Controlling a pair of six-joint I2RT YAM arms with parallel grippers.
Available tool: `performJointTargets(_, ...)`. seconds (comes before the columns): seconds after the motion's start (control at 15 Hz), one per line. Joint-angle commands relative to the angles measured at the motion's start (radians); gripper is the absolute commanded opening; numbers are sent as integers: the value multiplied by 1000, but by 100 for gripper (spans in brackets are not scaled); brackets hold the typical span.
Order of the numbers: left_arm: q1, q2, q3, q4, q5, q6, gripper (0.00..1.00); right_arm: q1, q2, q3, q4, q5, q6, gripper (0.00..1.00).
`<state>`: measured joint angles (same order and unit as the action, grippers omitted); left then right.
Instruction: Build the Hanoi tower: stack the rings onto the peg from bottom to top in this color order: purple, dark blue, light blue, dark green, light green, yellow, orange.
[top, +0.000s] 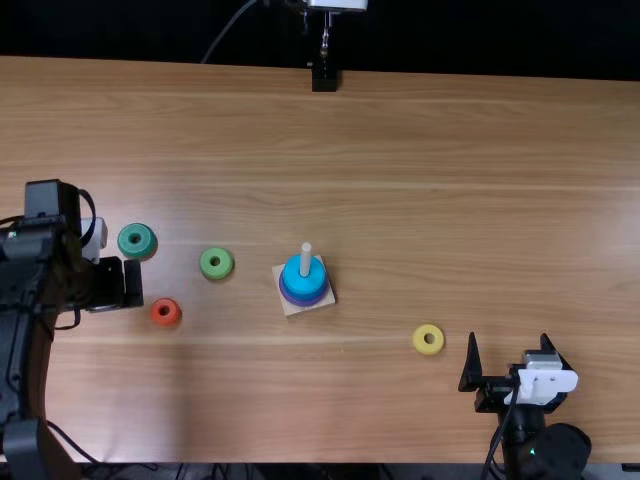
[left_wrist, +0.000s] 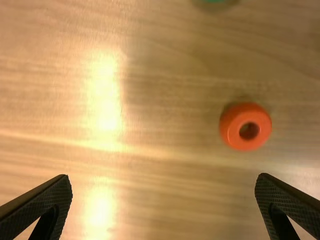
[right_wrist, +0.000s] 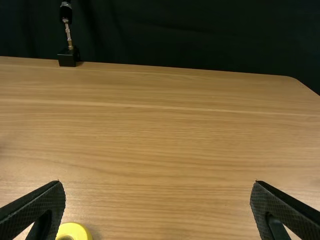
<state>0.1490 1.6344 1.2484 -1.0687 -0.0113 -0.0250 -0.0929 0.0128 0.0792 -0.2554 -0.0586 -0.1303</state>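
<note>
On the pale, upright peg (top: 306, 259) of a square base (top: 291, 308), a smooth light blue ring (top: 297, 281) caps a purple one (top: 304, 302). My left gripper (top: 133, 284) angles down, its 2 textured fingers wide apart, empty, near the rounded orange ring (top: 154, 312). My right gripper (top: 510, 350), also wide and empty, points forward beside the yellow ring (top: 421, 342) on grained wood.
</note>
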Motion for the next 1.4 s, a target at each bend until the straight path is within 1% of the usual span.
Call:
performJointTargets(0.0,-20,65,68,7,13,8,100,-7,-13,-64,-75,-6,0,100)
performJointTargets(0.07,-23,107,102,23,-3,10,100,-7,-13,-64,-75,-6,0,100)
performJointTargets(0.2,-25,177,149,47,-13,10,100,-7,-13,-64,-75,-6,0,100)
performJointTargets(0.27,-35,199,160,75,-27,10,100,-7,-13,-64,-75,-6,0,100)
performJointTargets(0.4,-60,228,163,174,-62,8,100,-7,-13,-64,-75,-6,0,100)
performJointTargets(0.53,-89,239,160,303,-92,10,100,-7,-13,-64,-75,-6,0,100)
performJointTargets(0.67,-94,242,152,378,-88,-1,100,-7,-13,-64,-75,-6,0,100)
performJointTargets(0.8,-95,300,155,382,-83,-1,100,-7,-13,-64,-75,-6,0,100)
performJointTargets(0.87,-95,312,157,382,-75,-1,100,-7,-13,-64,-75,-6,0,100)
performJointTargets(1.33,-95,393,190,382,-72,7,100,-7,-13,-64,-75,-6,0,100)
